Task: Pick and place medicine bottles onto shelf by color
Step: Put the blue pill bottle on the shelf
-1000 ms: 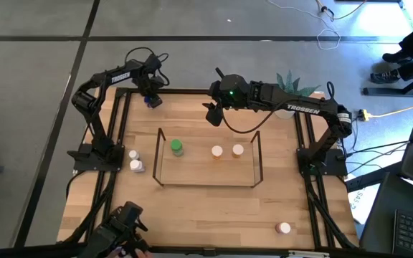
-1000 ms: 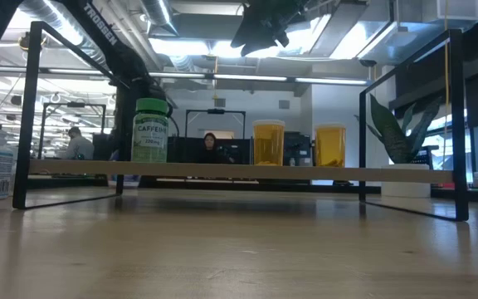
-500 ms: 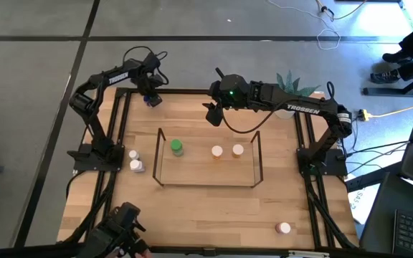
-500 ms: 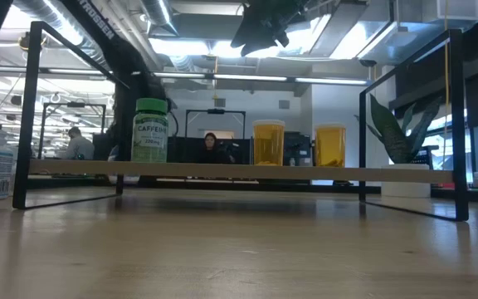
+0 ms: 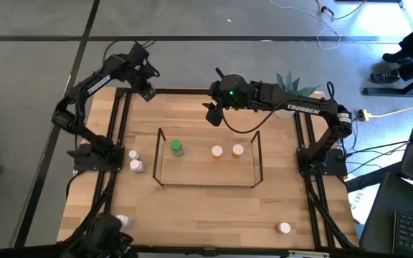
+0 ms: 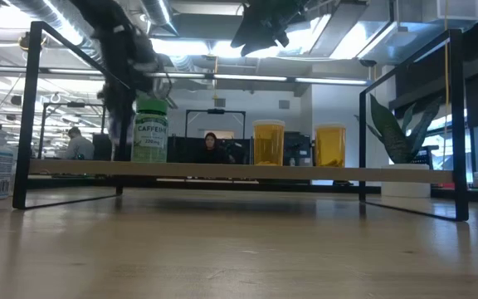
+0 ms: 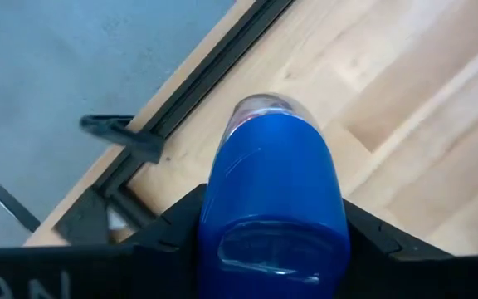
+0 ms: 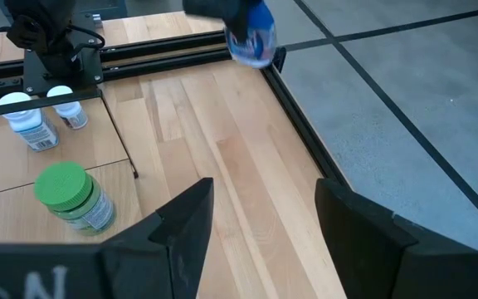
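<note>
My left gripper (image 5: 143,87) hangs over the table's far left corner, shut on a blue medicine bottle (image 7: 274,199), which the right wrist view also shows as the blue bottle (image 8: 251,33). My right gripper (image 5: 214,115) hovers open above the far side of the wire shelf (image 5: 208,185), with nothing between its fingers (image 8: 185,216). On the shelf stand a green-capped bottle (image 5: 176,147) and two amber bottles with white caps (image 5: 216,151) (image 5: 237,150), all upright on their bases. My left gripper pinches the blue bottle between its two fingers (image 7: 173,228), on two opposite sides of its body (image 7: 218,224). The fingers come from above, slanting steeply down, and lie along the bottle. It hangs clear of the table, one blue end toward the wrist.
Two white bottles (image 5: 133,155) (image 5: 136,166) stand left of the shelf. Another bottle (image 5: 284,228) stands near the front right corner, and one (image 5: 122,221) at the front left. A potted plant (image 5: 292,82) is at the far right. A black frame (image 5: 192,92) edges the table.
My left gripper has gone up and a little toward the table's far left corner. The blue bottle has gone with it and now hangs clear of the table. My right gripper has kept still.
</note>
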Controlling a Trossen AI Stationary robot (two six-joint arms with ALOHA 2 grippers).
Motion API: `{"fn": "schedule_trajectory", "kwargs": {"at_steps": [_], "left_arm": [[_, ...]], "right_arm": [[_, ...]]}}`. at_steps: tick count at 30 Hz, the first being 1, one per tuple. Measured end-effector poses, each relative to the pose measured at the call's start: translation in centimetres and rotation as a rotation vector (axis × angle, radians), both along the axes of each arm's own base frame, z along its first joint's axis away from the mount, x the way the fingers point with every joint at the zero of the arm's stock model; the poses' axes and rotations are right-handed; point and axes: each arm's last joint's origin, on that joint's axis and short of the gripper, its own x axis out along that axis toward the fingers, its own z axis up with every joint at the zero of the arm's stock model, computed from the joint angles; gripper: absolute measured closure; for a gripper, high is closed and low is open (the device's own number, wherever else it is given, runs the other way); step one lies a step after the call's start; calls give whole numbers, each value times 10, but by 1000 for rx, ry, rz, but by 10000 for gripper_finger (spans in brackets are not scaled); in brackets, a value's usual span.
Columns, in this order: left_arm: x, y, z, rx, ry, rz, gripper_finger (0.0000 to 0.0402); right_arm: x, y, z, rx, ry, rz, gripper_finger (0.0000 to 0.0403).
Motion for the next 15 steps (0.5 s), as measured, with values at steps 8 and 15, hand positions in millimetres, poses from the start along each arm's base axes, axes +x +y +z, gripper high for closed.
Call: {"fn": "schedule_trajectory", "kwargs": {"at_steps": [8,15], "left_arm": [[-2,-39,53,143,-82,-64,237],[11,-84,85,230,-187,-181,237]], "right_arm": [[0,0,0,0,0,0,189],[0,0,0,0,0,0,189]]}}
